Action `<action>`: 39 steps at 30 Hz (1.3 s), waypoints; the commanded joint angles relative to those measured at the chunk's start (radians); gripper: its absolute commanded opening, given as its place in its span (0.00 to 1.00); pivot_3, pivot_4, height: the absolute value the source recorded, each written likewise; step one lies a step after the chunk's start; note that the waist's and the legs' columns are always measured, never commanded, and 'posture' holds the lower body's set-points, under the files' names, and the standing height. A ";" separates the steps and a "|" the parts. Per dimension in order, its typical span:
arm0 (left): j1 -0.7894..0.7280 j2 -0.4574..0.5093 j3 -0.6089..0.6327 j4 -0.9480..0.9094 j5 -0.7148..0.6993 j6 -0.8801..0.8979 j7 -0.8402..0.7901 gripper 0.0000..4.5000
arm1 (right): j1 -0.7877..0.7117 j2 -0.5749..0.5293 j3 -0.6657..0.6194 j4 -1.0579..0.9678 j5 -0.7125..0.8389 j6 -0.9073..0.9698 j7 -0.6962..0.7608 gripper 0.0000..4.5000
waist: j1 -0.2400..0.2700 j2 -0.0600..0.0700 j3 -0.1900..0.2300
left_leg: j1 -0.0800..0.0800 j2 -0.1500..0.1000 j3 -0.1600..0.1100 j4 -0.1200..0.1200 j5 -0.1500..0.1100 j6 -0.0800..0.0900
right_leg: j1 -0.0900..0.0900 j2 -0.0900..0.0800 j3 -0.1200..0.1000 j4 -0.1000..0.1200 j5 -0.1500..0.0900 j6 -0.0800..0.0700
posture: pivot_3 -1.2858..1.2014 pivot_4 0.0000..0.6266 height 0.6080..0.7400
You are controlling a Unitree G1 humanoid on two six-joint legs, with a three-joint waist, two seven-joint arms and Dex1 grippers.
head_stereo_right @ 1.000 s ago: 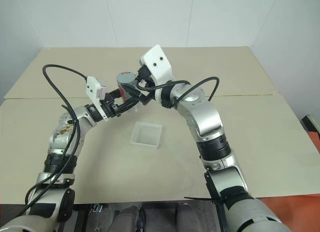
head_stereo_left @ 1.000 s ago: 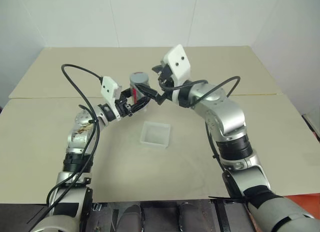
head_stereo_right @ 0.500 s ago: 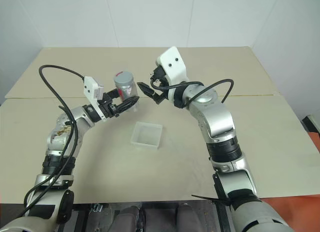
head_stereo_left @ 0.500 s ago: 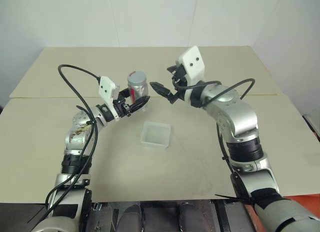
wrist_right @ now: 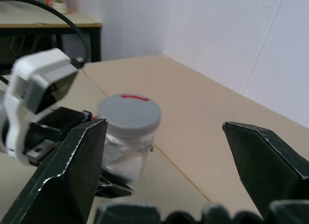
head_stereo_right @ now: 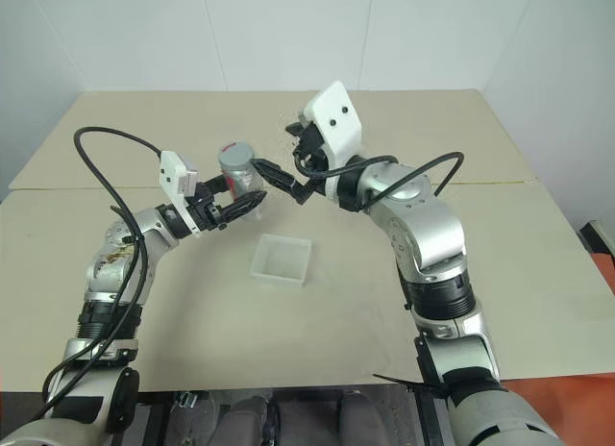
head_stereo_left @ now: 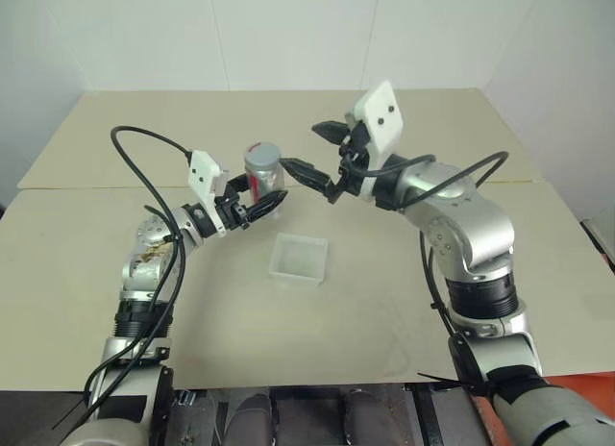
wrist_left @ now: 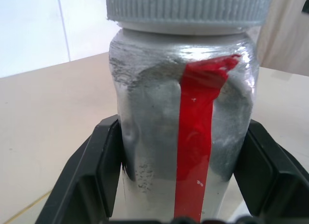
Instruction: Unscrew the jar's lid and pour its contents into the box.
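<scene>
Bright, even light; perhaps slight blur

Jar (head_stereo_left: 263, 169) behind box (head_stereo_left: 299, 258); lid (wrist_right: 129, 114) on jar; box on table (head_stereo_left: 86, 244).

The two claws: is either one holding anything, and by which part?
The left gripper holds the jar upright by its lower body, a finger on each side, lid on. The right gripper is open and holds nothing.
</scene>
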State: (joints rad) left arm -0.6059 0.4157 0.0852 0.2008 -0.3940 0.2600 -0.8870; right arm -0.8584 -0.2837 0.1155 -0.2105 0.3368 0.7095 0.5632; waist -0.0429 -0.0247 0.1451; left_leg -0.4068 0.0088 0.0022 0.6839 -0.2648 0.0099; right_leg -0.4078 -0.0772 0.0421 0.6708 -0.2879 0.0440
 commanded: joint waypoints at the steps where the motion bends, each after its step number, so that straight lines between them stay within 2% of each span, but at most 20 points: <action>1: -0.050 -0.006 -0.004 0.004 -0.001 -0.029 -0.006 0.64 | -0.065 0.045 0.037 -0.005 -0.020 -0.016 -0.028 0.99 | -0.003 0.000 0.000 | 0.000 0.000 0.000 0.000 0.000 0.000 | 0.000 0.000 0.000 0.000 0.000 0.000 | 0.52 0.24 1.00; 5: -0.058 -0.017 -0.009 0.006 0.002 -0.033 -0.004 0.64 | -0.106 0.079 0.097 0.061 -0.103 -0.035 -0.077 0.99 | -0.002 0.000 0.000 | 0.000 -0.001 0.000 0.000 0.000 0.000 | 0.000 0.000 0.000 0.001 0.000 0.000 | 0.52 0.24 1.00; 16: -0.047 -0.020 -0.009 -0.010 -0.003 -0.035 0.007 0.64 | -0.159 0.147 0.089 0.163 -0.168 -0.053 -0.137 0.99 | -0.002 0.000 0.000 | 0.000 -0.002 0.000 0.000 0.000 -0.001 | -0.001 0.000 0.000 0.001 0.000 0.000 | 0.52 0.24 1.00; 26: -0.026 -0.017 -0.005 -0.029 -0.007 -0.030 0.021 0.64 | -0.155 0.142 0.070 0.174 -0.177 -0.056 -0.143 0.99 | -0.002 0.000 0.000 | 0.000 -0.002 0.000 0.000 0.000 -0.001 | -0.001 0.000 0.000 0.001 0.000 0.000 | 0.52 0.24 1.00; 39: -0.027 -0.013 0.010 -0.023 -0.016 -0.026 0.040 0.64 | -0.087 0.103 0.059 0.076 -0.157 -0.009 -0.140 0.99 | -0.001 0.000 0.000 | 0.000 -0.001 0.000 0.000 0.000 -0.001 | -0.001 0.000 0.000 0.001 0.000 0.000 | 0.52 0.24 1.00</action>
State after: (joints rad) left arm -0.6289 0.3950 0.0685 0.2082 -0.3932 0.2445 -0.8489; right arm -0.9362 -0.1676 0.2190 -0.0867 0.1802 0.6938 0.4341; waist -0.0442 -0.0247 0.1450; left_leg -0.4067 0.0073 0.0019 0.6838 -0.2644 0.0091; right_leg -0.4086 -0.0774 0.0420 0.6718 -0.2879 0.0440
